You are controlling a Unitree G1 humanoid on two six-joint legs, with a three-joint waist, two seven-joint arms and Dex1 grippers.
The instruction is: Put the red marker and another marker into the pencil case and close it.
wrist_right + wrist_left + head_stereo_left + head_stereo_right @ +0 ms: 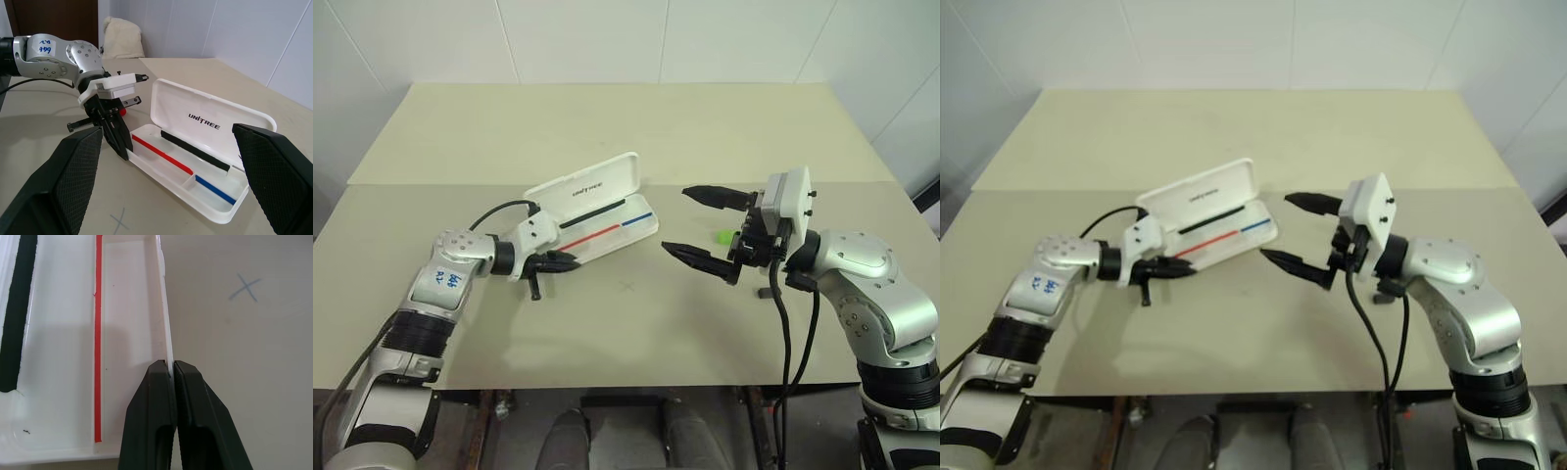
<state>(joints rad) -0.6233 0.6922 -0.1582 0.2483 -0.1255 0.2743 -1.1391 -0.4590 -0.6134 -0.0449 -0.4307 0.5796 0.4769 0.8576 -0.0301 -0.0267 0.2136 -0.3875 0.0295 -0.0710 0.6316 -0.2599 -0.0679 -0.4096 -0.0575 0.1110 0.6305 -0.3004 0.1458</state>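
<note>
The case (592, 211) lay open at centre frame, long axis running lower left to upper right, its near wall pinched by the left gripper (563, 261), while the right gripper (700, 225), fingers spread, hovered just right, nearer the green marker (722, 237).

Pencil case (607, 220) on table (636, 127), lid open behind tray; another marker (722, 236) to its right.
</note>
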